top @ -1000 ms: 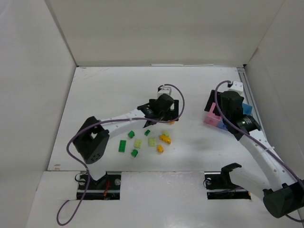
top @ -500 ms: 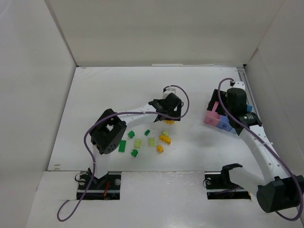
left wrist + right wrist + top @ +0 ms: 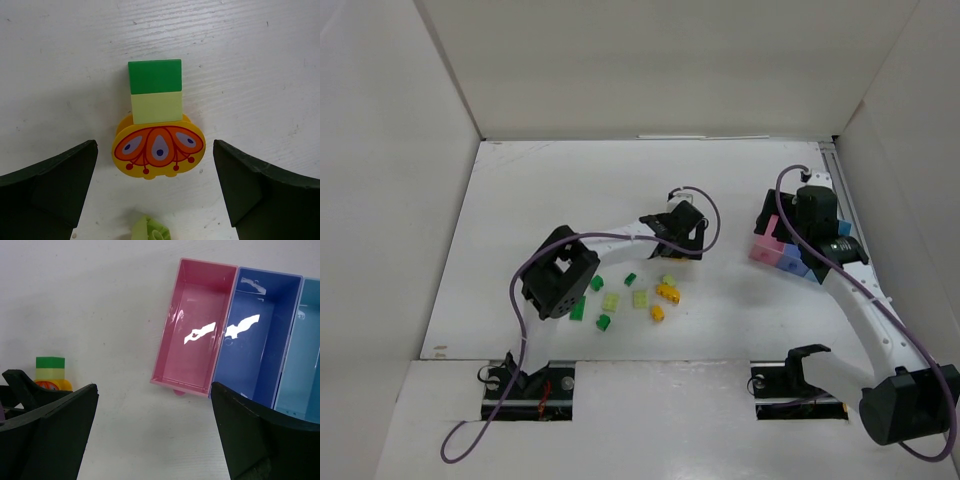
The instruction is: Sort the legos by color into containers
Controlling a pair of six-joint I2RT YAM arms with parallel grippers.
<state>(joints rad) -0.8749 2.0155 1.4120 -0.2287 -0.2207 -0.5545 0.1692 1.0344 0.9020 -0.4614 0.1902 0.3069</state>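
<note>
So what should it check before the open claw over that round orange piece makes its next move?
1. Left gripper open: ok.
2. Round piece centred between its jaws: ok.
3. Round piece free of other colours: not ok; pale brick touches it, green brick beyond.
4. Pink bin and dark blue bin empty: ok.
5. Light blue bin empty: cannot tell, partly out of view.
6. Right gripper open: ok.

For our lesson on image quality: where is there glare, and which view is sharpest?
Right wrist view: white glare patches on the floors of the pink bin and dark blue bin. Left wrist view: sharpest, the round orange-yellow piece shows its printed pattern clearly. Top view: even light, legos tiny.
</note>
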